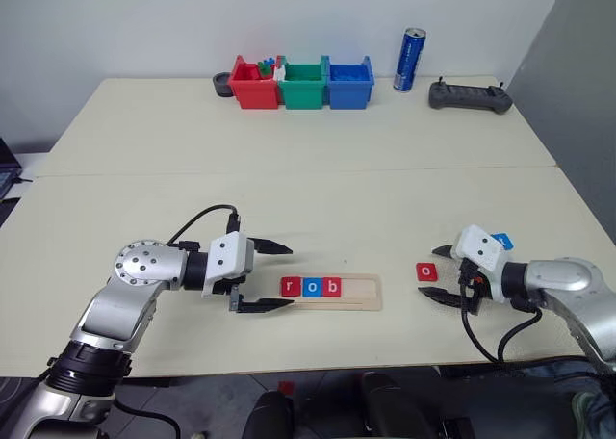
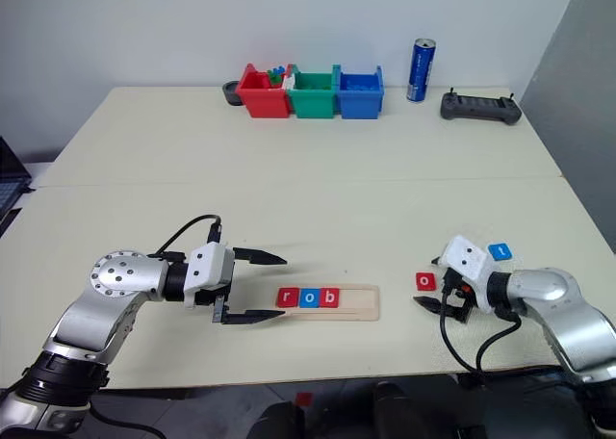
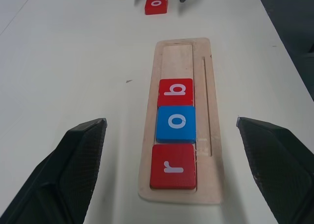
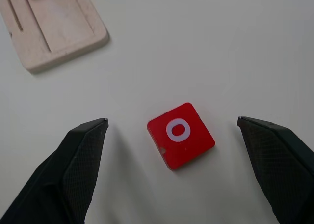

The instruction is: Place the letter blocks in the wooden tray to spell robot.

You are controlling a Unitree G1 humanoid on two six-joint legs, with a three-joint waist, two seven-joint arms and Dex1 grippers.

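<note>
The wooden tray [image 1: 358,292] is a pale strip lying flat on the table [image 1: 289,189] before me. Its left part holds three letter blocks touching in a row: red r [image 1: 291,287], blue o [image 1: 311,287], red b [image 1: 331,287]. A red o [image 4: 180,134] lies flat on the table right of the tray, and a blue t [image 2: 499,251] sits beyond my right gripper [image 4: 171,135]. That gripper gapes wide around the red o, touching nothing. My left gripper [image 1: 266,276] stands wide open, empty, at the tray's left end. At the far edge, the red bin [image 1: 253,86] holds small coloured pieces.
</note>
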